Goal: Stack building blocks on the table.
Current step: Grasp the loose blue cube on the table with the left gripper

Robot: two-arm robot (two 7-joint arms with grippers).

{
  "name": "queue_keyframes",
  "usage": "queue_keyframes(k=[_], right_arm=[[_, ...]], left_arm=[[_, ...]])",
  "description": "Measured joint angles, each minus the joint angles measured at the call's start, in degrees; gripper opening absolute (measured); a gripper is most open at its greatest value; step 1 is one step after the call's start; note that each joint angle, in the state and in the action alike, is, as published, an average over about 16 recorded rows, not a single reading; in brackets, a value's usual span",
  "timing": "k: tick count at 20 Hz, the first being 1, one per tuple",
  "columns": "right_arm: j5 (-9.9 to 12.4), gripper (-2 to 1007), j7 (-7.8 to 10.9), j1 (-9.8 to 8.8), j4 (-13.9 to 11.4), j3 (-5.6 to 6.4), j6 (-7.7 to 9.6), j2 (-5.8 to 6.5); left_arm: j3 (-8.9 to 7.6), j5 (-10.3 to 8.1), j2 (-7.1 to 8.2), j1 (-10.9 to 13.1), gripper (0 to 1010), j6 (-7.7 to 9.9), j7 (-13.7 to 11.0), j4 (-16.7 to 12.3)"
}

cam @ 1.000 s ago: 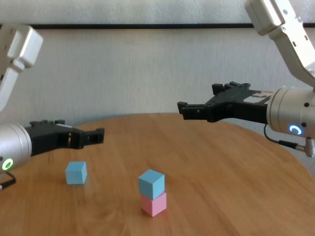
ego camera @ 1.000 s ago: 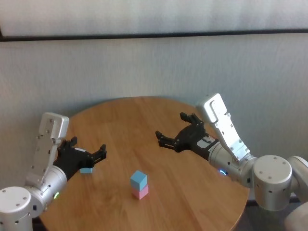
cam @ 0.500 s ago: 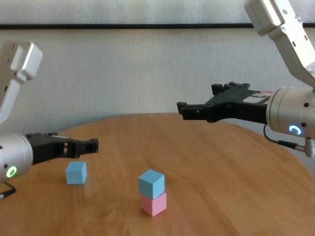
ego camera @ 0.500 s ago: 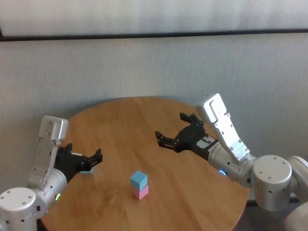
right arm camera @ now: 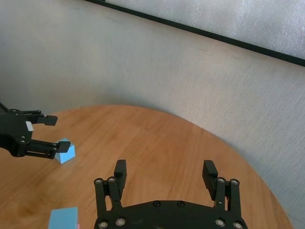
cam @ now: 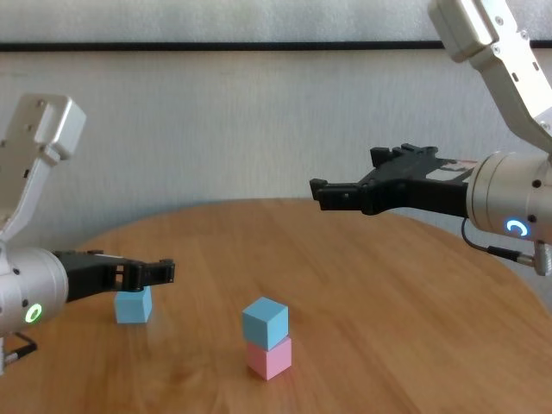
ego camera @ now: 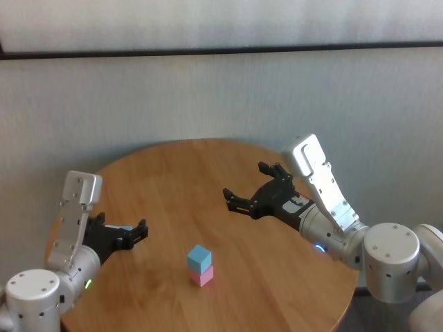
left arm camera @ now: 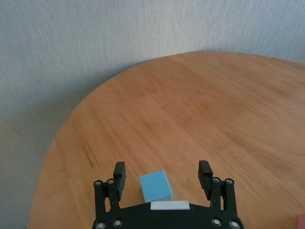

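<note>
I had the left end effector [left arm camera: 163, 177] down low near the left edge of the desk [ego camera: 228, 180], with its fingers [left arm camera: 119, 174] spread wide. The loose blue block [left arm camera: 155, 185] sat on the desk below those fingers, and I could see a gap on each side, so nothing was touching it. I think I held the fingers wide so the block could fit between them before I squeezed. The block sat a little turned, not square to the fingers, so I guessed a squeeze might twist it or nudge it along the desk. In the middle of the desk, nearer to me, the other blue block [cam: 264, 322] sat on top of the pink block [cam: 270, 357]. It was turned a bit and hung over one edge, but it looked steady. That made two blocks stacked and one to go, so I judged the job was about grabbing the last block and putting it on top. The right end effector [ego camera: 255, 191] hung in the air above the far right part of the desk, with its fingers spread and nothing in them. It was well away from the stack, and I think that was good, because it could not bump the stack there.
</note>
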Motion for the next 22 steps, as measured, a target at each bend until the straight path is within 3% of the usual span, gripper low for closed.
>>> queue_keyframes(k=[22], right_arm=[[0.0, 1005, -0.01, 0.00, 0.0, 0.00, 0.01, 0.00]], left_arm=[[-1.49, 2.82, -2.09, -0.5, 999, 1.01, -1.3, 2.2]])
